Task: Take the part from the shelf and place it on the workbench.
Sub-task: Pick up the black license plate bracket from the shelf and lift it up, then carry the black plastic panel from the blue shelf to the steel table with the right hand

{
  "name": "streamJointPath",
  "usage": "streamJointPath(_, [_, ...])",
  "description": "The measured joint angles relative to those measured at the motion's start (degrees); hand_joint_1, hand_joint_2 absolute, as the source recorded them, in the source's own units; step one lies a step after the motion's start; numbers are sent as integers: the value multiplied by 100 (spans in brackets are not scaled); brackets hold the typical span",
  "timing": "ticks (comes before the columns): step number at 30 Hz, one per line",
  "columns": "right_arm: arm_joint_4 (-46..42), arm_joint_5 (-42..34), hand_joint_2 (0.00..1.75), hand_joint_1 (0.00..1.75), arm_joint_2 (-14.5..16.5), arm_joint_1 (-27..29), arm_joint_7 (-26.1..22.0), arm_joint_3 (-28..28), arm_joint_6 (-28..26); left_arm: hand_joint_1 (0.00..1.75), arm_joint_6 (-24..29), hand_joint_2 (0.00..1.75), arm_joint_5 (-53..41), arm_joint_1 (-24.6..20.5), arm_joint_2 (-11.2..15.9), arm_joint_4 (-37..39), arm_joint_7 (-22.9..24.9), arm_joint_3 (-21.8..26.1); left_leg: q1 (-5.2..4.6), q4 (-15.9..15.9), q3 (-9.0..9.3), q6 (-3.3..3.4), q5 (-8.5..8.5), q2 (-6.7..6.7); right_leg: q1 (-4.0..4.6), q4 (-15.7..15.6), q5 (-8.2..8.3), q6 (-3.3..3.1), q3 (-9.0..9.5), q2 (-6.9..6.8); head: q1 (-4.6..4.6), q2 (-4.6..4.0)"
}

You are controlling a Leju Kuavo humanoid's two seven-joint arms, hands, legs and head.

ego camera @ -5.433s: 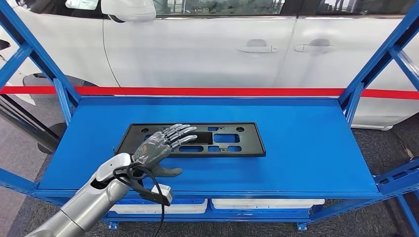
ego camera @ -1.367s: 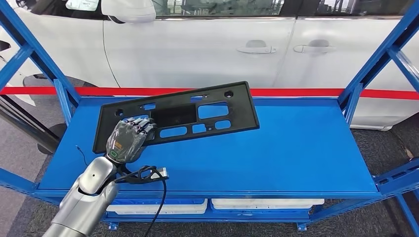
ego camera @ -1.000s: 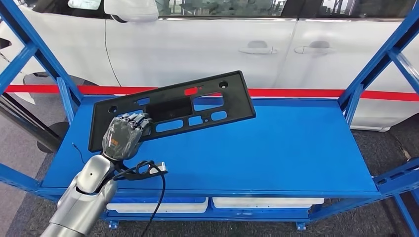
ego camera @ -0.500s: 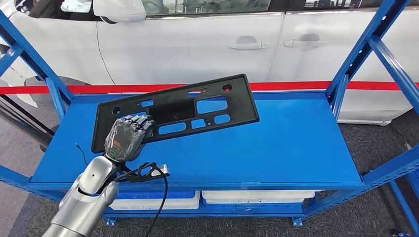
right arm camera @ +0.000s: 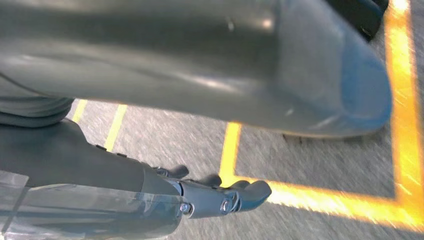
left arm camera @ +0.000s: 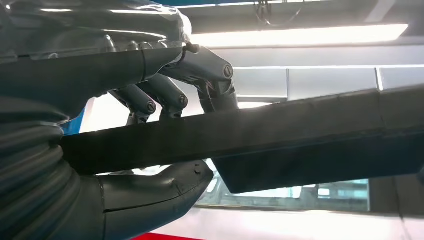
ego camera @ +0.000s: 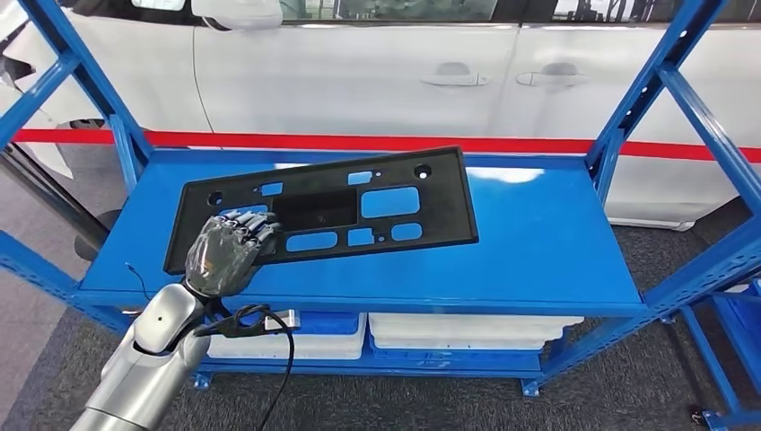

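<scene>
The part (ego camera: 316, 209) is a long black plastic plate with several cut-outs. My left hand (ego camera: 224, 258) grips it near its left end and holds it tilted above the blue shelf (ego camera: 538, 242), its right end raised. In the left wrist view the part (left arm camera: 300, 130) runs edge-on between the fingers (left arm camera: 205, 70) on one side and the thumb (left arm camera: 150, 192) on the other. My right hand (right arm camera: 200, 197) hangs over the floor with its fingers loosely apart and nothing in them.
A white car (ego camera: 359, 81) and a red tape line (ego camera: 359, 142) lie behind the shelf. Blue slanted uprights (ego camera: 646, 99) frame both ends. White bins (ego camera: 449, 328) sit on the lower level. Yellow floor lines (right arm camera: 320, 200) run under the right hand.
The part lay flat on the shelf at first; my left hand has lifted it clear. In the last second the whole view shifted, while the part stayed gripped and tilted.
</scene>
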Motion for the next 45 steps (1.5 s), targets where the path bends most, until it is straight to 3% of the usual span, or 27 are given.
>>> streamJointPath(2, [2, -6, 0, 0, 2, -3, 4, 0, -3, 175, 0, 175, 51, 57, -19, -63, -158, 73, 0, 11, -185, 14, 131, 1, -33, 697, -457, 58, -142, -3, 0, 0])
streamJointPath(3, [2, -9, 0, 0, 2, -6, 1, 0, -5, 175, 0, 175, 75, 98, -25, -103, -234, 111, 1, 24, -276, 1, 188, 2, -51, 933, -487, 87, -143, -4, -1, 0])
streamJointPath(4, [1, -12, 0, 0, 2, -9, -3, 0, -8, 175, 0, 175, 99, 138, -30, -147, -297, 148, 7, 45, -368, -17, 240, 4, -69, 1010, -395, 112, -66, -7, 0, 0])
streamJointPath(6, [0, -16, 0, 0, 2, -18, -9, 0, -11, 175, 0, 175, 135, 194, -42, -231, -372, 210, 26, 115, -537, -68, 322, 5, -107, 600, -111, 140, 371, -11, 0, 0])
streamJointPath(8, [-1, -20, 0, 0, 2, -40, -11, 0, -10, 175, 2, 175, 146, 210, -51, -306, -394, 261, 25, 204, -670, -135, 381, 4, -99, -158, -128, 109, 921, -6, -1, 0])
streamJointPath(9, [-1, -21, 0, 0, 2, -53, -13, 0, -9, 175, 6, 175, 148, 214, -56, -337, -398, 284, 21, 230, -709, -171, 415, 3, -86, -417, -197, 71, 1080, -2, -1, 0])
streamJointPath(10, [-1, -22, 0, 0, 3, -63, -15, 0, -8, 175, 9, 175, 149, 219, -61, -360, -399, 302, 17, 237, -734, -211, 455, 4, -63, -545, -250, 22, 1134, 2, -1, 0])
streamJointPath(12, [1, -23, 0, 0, 5, -67, -15, 0, -8, 175, 15, 175, 150, 234, -68, -381, -405, 321, 29, 242, -769, -290, 490, 0, -62, -577, -182, -86, 1076, -13, -1, 0])
streamJointPath(13, [1, -23, 0, 0, 8, -68, -15, 0, -8, 175, 15, 175, 150, 244, -70, -386, -406, 331, 38, 308, -810, -324, 390, -5, -67, -586, -125, -143, 1032, -25, -1, 0])
streamJointPath(15, [2, -23, 0, 0, 14, -70, -13, 0, -8, 175, 15, 175, 150, 260, -70, -389, -408, 347, 55, 755, -969, -376, -98, -12, -73, -599, 5, -233, 906, -52, -2, 0])
streamJointPath(17, [1, -23, 0, 0, 14, -70, -13, 0, -8, 175, 15, 175, 152, 270, -70, -390, -408, 353, 57, 1472, -1135, -413, -585, -13, -58, -587, 129, -265, 742, -57, -2, 0])
streamJointPath(18, [0, -24, 0, 0, 14, -69, -16, 0, -9, 175, 15, 175, 159, 280, -70, -390, -421, 355, 57, 1737, -1147, -422, -656, -13, -52, -575, 193, -265, 650, -57, -2, 0])
streamJointPath(20, [-1, -28, 0, 0, 15, -67, -27, 0, -14, 175, 15, 175, 197, 319, -72, -433, -515, 379, 58, 1729, -908, -414, -444, -13, -45, -544, 316, -247, 463, -54, -2, 0])
streamJointPath(22, [-1, -39, 0, 0, 23, -65, -43, 0, -27, 175, 15, 175, 257, 365, -79, -555, -667, 433, 54, 1051, -357, -370, -241, -15, -41, -509, 424, -206, 311, -47, -3, 0])
streamJointPath(24, [-1, -54, 0, 0, 32, -61, -63, 0, -51, 175, 17, 175, 316, 389, -90, -687, -769, 474, 27, 360, 100, -301, -316, -27, -29, -495, 518, -143, 247, -48, -1, 0])
streamJointPath(25, [-1, -60, 0, 0, 34, -58, -74, 0, -65, 175, 19, 175, 347, 397, -93, -741, -799, 485, 9, 190, 191, -263, -371, -35, -28, -506, 571, -106, 243, -52, 1, 0])
streamJointPath(27, [-1, -72, 0, 0, 34, -46, -94, -1, -85, 175, 23, 175, 404, 448, -98, -852, -839, 512, 2, 133, 159, -177, -283, -29, -33, -538, 658, -33, 244, -43, 3, 0])
streamJointPath(29, [-1, -92, 0, 0, 34, -23, -113, -2, -96, 175, 24, 175, 440, 514, -98, -962, -855, 544, 21, 100, 57, -69, -138, -2, -43, -375, 408, 15, 155, -21, 3, 0])
streamJointPath(32, [-1, -119, 0, 0, 36, 11, -121, -2, -108, 175, 24, 175, 452, 583, -96, -1099, -864, 577, 8, 102, -215, 26, 92, 8, -58, 530, -441, 52, -72, -13, 3, 0])
streamJointPath(33, [-1, -124, 0, 0, 37, 16, -123, -2, -108, 175, 24, 175, 451, 610, -92, -1134, -863, 587, -4, 114, -322, 29, 164, 6, -60, 826, -549, 61, -96, -13, 3, 0])
streamJointPath(35, [-1, -132, 0, 0, 37, 15, -129, -2, -107, 175, 24, 175, 440, 660, -76, -1180, -845, 599, -22, 149, -539, 18, 298, 5, -59, 988, -368, 55, 75, -13, 3, 0])
streamJointPath(36, [-1, -134, 0, 0, 37, 14, -130, -2, -106, 175, 24, 175, 433, 674, -64, -1189, -832, 601, -28, 168, -637, 7, 358, 4, -56, 804, -204, 36, 292, -13, 3, 0])
streamJointPath(37, [-1, -137, 0, 0, 36, 9, -130, -2, -107, 175, 24, 175, 431, 678, -49, -1192, -819, 601, -34, 187, -718, -8, 415, 4, -44, 470, -129, 2, 595, -13, 2, 0])
streamJointPath(39, [-3, -149, 0, 0, 36, -3, -129, -2, -113, 175, 24, 175, 434, 665, 2, -1193, -796, 599, -46, 207, -816, -58, 522, 7, -6, -313, -233, -63, 1166, -16, 1, 0])
streamJointPath(40, [-4, -155, 0, 0, 37, -7, -128, -3, -116, 175, 24, 175, 428, 656, 32, -1194, -784, 599, -42, 200, -836, -90, 580, 12, 19, -569, -310, -90, 1322, -17, 1, 0])
streamJointPath(43, [-2, -164, 0, 0, 55, 15, -120, -4, -119, 175, 24, 175, 391, 648, 131, -1192, -743, 596, -21, 179, -887, -195, 662, 4, 18, -756, -199, -162, 1305, -35, 2, 0])
streamJointPath(45, [-1, -163, 0, 0, 75, 36, -109, -4, -120, 175, 24, 175, 384, 651, 223, -1190, -726, 590, -6, 486, -1004, -258, 258, -22, -17, -801, -35, -235, 1180, -66, 2, 0])
